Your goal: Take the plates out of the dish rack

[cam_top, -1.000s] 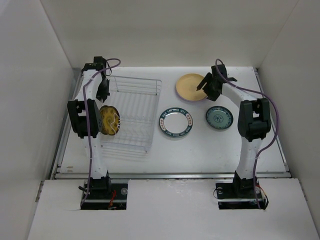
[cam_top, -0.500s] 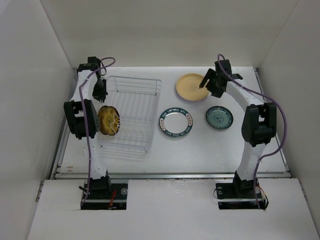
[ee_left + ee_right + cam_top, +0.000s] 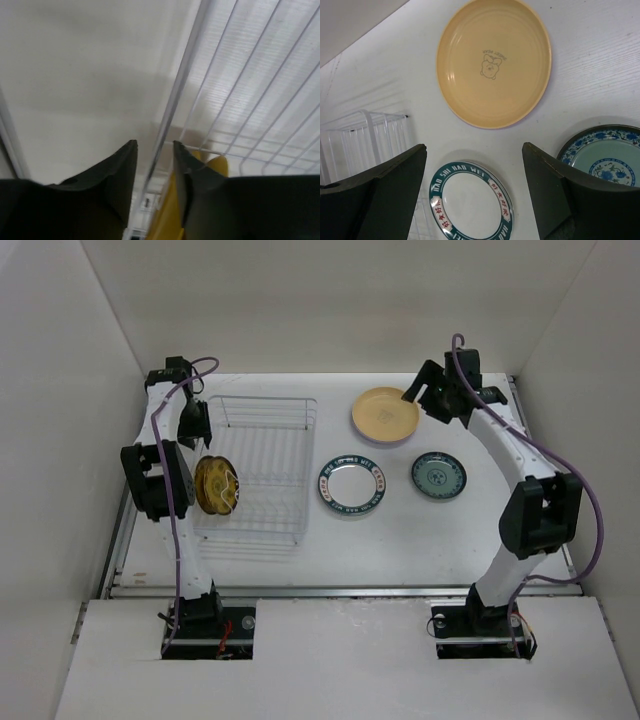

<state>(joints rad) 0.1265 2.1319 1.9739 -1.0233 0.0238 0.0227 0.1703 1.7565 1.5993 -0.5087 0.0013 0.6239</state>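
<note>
The white wire dish rack (image 3: 262, 465) lies left of centre. Two gold-yellow patterned plates stand on edge at its left side. My left gripper (image 3: 197, 428) hangs over the rack's left rim, just behind those plates. In the left wrist view its jaws (image 3: 154, 145) stand a narrow gap apart, with the rim wire (image 3: 175, 95) running between them and the plates (image 3: 167, 220) below. My right gripper (image 3: 428, 398) is wide open and empty (image 3: 474, 147), raised above the yellow-tan plate (image 3: 385, 415) (image 3: 494, 62). A lavender edge shows under that plate.
A white plate with a teal lettered rim (image 3: 351, 485) (image 3: 470, 202) lies flat right of the rack. A teal patterned plate (image 3: 438, 476) (image 3: 602, 157) lies further right. White walls enclose the table on three sides.
My right arm has lifted and swung right, away from the yellow-tan plate. My left arm has shifted left, and the rack and its plates have slid a little left with it.
</note>
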